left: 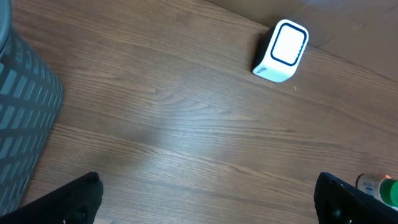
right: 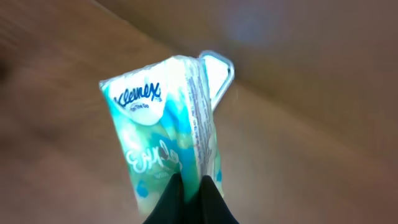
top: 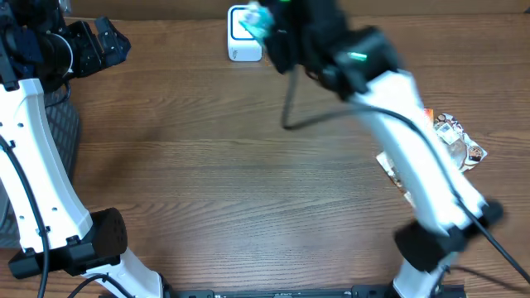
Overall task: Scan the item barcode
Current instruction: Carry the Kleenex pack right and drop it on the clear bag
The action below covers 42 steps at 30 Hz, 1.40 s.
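A teal and white Kleenex tissue pack (right: pixel 161 130) is pinched at its lower edge by my right gripper (right: pixel 191 186), which is shut on it. Seen from overhead, the pack (top: pixel 258 21) hangs at the far edge of the table, right beside the white barcode scanner (top: pixel 243 37) with its blue-framed window. In the right wrist view the scanner (right: pixel 219 71) peeks out from behind the pack. My left gripper (top: pixel 112 45) sits at the far left, open with nothing in it; in its own view the gripper (left: pixel 208 183) stands over bare wood, with the scanner (left: pixel 283 51) at the upper right.
Snack packets (top: pixel 455 136) lie at the right side of the table, partly under the right arm. A grey slatted basket (left: pixel 22 112) stands at the left edge. A black cable (top: pixel 290 99) hangs from the right arm. A small green and white thing (left: pixel 379 186) shows at the left wrist view's right edge.
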{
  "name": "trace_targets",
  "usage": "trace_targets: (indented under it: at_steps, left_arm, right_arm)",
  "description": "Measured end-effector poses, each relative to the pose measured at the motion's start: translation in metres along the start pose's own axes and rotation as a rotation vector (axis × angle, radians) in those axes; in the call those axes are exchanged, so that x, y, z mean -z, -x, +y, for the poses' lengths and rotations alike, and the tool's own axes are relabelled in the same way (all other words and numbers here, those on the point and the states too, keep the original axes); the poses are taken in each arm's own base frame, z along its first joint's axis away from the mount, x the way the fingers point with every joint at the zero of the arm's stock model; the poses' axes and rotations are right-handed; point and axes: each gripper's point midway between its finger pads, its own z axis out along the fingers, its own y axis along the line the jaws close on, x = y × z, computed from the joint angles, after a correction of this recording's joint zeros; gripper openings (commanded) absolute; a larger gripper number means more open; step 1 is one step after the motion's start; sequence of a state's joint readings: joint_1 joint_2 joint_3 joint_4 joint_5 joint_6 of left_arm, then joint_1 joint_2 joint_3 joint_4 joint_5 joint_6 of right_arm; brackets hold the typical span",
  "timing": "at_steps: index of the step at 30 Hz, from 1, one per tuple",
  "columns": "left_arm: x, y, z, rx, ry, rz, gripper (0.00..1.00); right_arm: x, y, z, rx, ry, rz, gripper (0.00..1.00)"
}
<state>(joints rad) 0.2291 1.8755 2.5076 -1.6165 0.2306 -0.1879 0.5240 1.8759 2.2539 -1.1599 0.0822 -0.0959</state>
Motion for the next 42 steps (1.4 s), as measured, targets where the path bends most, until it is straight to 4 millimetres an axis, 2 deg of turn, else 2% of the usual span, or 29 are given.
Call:
trace_targets:
  at_steps: [2,5,7,8,10,12,15,18,23,28,30,35,38,42]
  left_arm:
    - [0.0,0.0,0.0,0.0,0.0,0.0,0.99]
    - [0.0,0.0,0.0,0.0,0.0,0.0,0.99]
    - [0.0,0.0,0.0,0.0,0.0,0.0,0.99]
    - [0.0,0.0,0.0,0.0,0.0,0.0,1.0]
    - [0.0,0.0,0.0,0.0,0.0,0.0,0.99]
    - [0.0,0.0,0.0,0.0,0.0,0.0,1.0]
    - [0.0,0.0,0.0,0.0,0.0,0.0,0.99]
    - [0.0,0.0,0.0,0.0,0.0,0.0,1.0]
    - [0.0,0.0,0.0,0.0,0.0,0.0,1.0]
    - [0.0,0.0,0.0,0.0,0.0,0.0,0.99]
    - [0.0,0.0,0.0,0.0,0.0,0.0,1.0]
    - [0.0,0.0,0.0,0.0,0.0,0.0,1.0]
    - [0.0,0.0,0.0,0.0,0.0,0.0,1.0]
    - [0.0,0.0,0.0,0.0,0.0,0.0,1.0]
  right_arm:
    - [0.027,-0.017,-0.018,-0.123,-0.011,0.052,0.04]
    - [0.055,-0.058,-0.068,-0.371,-0.098,0.178,0.04]
    - [0.067,-0.09,-0.111,-0.561,-0.191,0.262,0.04]
    - [0.07,-0.099,-0.122,-0.609,-0.215,0.281,0.04]
    - [0.08,-0.128,-0.156,-0.763,-0.297,0.343,0.04]
    - [0.089,-0.151,-0.182,-0.876,-0.36,0.383,0.04]
    - [0.093,-0.187,-0.209,-1.008,-0.427,0.446,0.05]
    - [0.086,-0.222,-0.224,-1.096,-0.464,0.523,0.07]
    - [0.062,-0.275,-0.232,-1.168,-0.487,0.633,0.14]
    - [0.034,-0.311,-0.226,-1.188,-0.478,0.691,0.44]
    - [0.028,-0.318,-0.225,-1.189,-0.479,0.694,0.49]
    - [0.024,-0.32,-0.225,-1.185,-0.474,0.692,0.49]
    - [0.028,-0.321,-0.217,-1.178,-0.438,0.729,0.48]
    - [0.037,-0.304,-0.211,-1.158,-0.384,0.723,0.47]
